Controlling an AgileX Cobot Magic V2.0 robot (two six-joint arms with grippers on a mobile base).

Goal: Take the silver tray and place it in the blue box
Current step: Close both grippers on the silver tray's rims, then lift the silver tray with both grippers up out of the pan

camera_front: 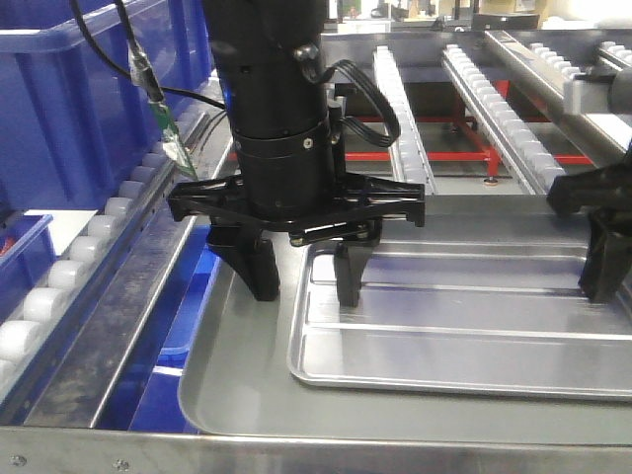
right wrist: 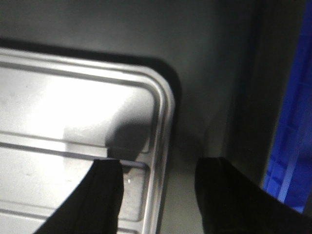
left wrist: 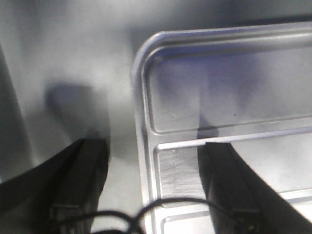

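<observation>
The shiny silver tray [camera_front: 464, 331] with two long ridges lies flat inside a larger dull grey tray [camera_front: 232, 380]. My left gripper [camera_front: 303, 281] is open and straddles the silver tray's right rim in the front view, with one finger [left wrist: 80, 175] outside on the grey tray and the other [left wrist: 229, 180] inside on the ridged floor. My right gripper [right wrist: 165, 195] is open across the tray's left rim in the same way. Only part of the left gripper shows at the front view's right edge. The blue box [camera_front: 59, 109] stands at the back left.
Roller conveyor rails [camera_front: 405, 109] run behind the trays, and a roller track [camera_front: 79, 262] runs along the left. Blue plastic [camera_front: 193, 316] shows under the grey tray's left edge. A metal table edge [camera_front: 296, 454] crosses the front.
</observation>
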